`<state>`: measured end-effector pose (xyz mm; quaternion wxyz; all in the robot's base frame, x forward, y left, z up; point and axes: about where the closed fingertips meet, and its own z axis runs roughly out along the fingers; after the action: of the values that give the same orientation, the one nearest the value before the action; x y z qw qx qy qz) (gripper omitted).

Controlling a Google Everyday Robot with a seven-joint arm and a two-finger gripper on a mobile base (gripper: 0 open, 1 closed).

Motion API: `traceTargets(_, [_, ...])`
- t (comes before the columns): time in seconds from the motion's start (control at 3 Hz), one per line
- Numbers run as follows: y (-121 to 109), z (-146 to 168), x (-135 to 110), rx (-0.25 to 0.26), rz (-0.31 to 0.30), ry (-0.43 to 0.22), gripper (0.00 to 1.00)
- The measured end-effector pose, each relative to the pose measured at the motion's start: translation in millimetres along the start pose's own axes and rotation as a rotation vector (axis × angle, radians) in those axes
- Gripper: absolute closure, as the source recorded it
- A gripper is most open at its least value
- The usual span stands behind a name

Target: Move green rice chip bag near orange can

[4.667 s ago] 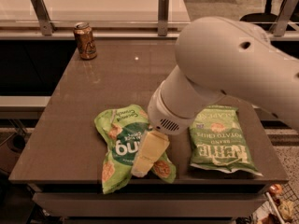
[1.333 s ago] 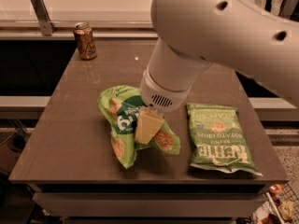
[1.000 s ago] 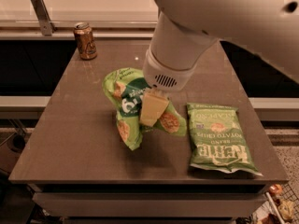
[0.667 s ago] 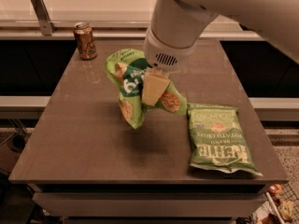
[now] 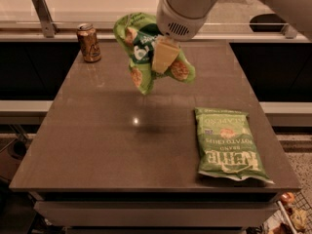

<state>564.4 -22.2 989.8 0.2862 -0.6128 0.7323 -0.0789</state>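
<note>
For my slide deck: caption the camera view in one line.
Gripper holds a wrinkly bright green foil chip bag above the brown table, right of a small brownish-orange metal can.

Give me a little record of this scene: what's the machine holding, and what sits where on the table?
tool: over the table's far half, shut on the green rice chip bag
green rice chip bag: crumpled, lifted off the table, its shadow below it
orange can: upright at the far left corner, left of the lifted bag, not touching it
potato chip bag: flat near the front right edge
table: dark, glossy top
</note>
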Motion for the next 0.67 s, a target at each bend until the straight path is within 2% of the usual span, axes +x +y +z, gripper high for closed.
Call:
traceTargets(0.33, [-41.4,1.2,-7.1,0.076,0.002,-0.060,1.00])
traceTargets(0.67, [-41.4,1.2,-7.1,0.076,0.002,-0.060,1.00])
